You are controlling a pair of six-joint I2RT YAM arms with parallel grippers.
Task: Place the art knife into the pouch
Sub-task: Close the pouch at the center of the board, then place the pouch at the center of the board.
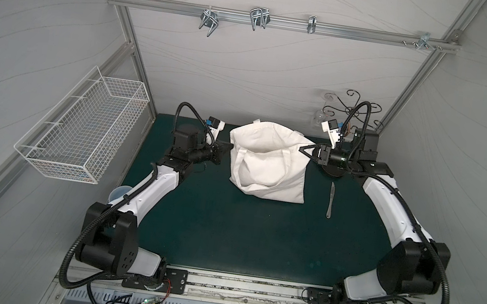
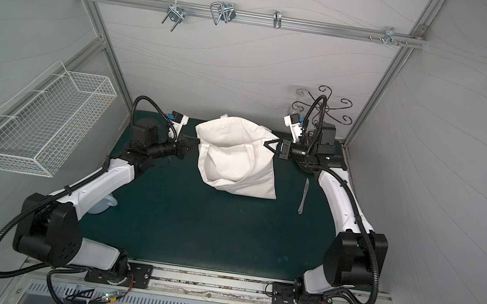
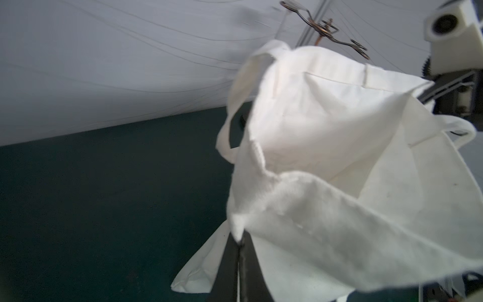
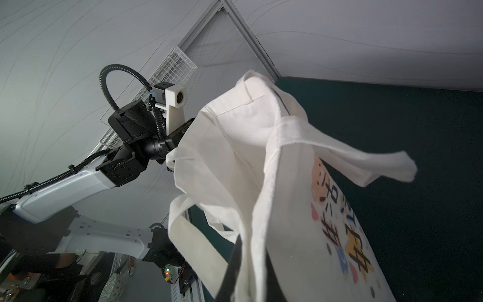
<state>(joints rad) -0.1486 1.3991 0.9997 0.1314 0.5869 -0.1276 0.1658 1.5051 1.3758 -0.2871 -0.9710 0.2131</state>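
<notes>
Both claws are pinched on the pouch [image 1: 269, 166], one at each end of its mouth. The left claw [image 1: 229, 148] has its jaws closed on the rim corner on the robot's left; in the left wrist view, cloth is nipped right at the tips of the left claw [image 3: 239, 243]. The right claw [image 1: 303, 150] is closed on the opposite rim corner, and in the right wrist view fabric runs between the jaws of the right claw [image 4: 252, 261].

The pouch mouth is stretched between them and gapes upward, with the lower part slumped on the green tabletop [image 1: 222, 238]. The plain face shows in both top views. The printed lettering shows only in the right wrist view, on the pouch [image 4: 339, 222]. One strap handle [image 1: 282, 165] drapes over the front face.

The art knife [image 1: 331, 202] lies flat on the tabletop, outside the pouch, just beside its right edge and not touching it. It is near the right claw, on the robot's side of it, clear of the jaws. The left claw is well apart from it, with the pouch between. The same layout shows for the art knife [image 2: 304, 197].
</notes>
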